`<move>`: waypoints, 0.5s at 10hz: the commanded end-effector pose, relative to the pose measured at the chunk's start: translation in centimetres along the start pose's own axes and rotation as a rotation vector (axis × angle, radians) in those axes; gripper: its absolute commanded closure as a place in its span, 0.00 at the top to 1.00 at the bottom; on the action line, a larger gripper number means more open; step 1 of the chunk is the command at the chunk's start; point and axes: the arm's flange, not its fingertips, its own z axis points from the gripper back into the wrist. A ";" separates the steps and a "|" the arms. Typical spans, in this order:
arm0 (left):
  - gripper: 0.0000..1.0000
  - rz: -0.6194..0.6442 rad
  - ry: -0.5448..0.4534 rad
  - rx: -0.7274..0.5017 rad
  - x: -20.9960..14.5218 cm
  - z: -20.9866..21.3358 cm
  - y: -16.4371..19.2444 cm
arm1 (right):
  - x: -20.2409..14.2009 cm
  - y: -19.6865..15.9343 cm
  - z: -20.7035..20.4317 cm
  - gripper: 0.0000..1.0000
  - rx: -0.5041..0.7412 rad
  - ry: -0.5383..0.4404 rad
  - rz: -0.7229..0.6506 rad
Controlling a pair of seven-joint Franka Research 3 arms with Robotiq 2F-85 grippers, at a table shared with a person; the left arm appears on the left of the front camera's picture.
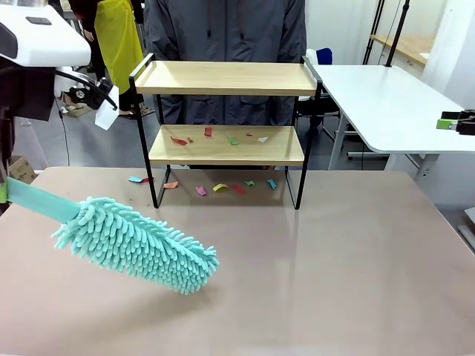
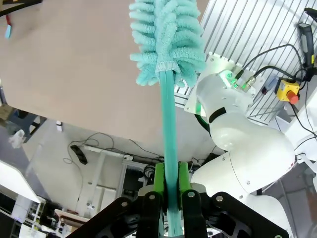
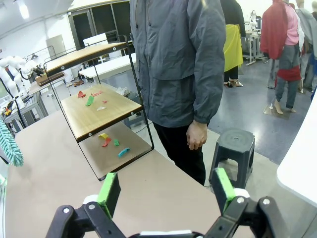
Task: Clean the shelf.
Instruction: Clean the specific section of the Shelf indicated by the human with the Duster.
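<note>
Left claw (image 2: 171, 178) clamped on fluffy teal microfibre duster (image 1: 137, 245); right claw (image 3: 166, 186) open; two-tier wooden black-framed shelf (image 1: 223, 77) holds coloured scraps (image 1: 179, 141).

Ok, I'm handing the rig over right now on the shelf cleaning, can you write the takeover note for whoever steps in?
Left gripper: shut on the handle of the teal duster, whose head is low over the near-left part of the table, short of the shelf.
Right gripper: open, holding nothing, off at the right side.
Shelf: far middle of the table, with a person standing behind it. It is bare on top; coloured scraps lie on the lower board, and more scraps lie on the table under it.
Done: duster in hand.
Left: sweep the lower board.
</note>
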 end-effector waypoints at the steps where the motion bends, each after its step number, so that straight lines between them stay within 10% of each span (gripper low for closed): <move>1: 0.13 0.012 -0.003 -0.003 0.1 0.1 -0.3 | 0.2 0.2 -0.1 1.00 0.002 0.009 0.005; 5: 0.13 0.012 -0.003 -0.003 0.1 0.1 -0.3 | 0.2 0.2 -0.1 1.00 0.002 0.009 0.005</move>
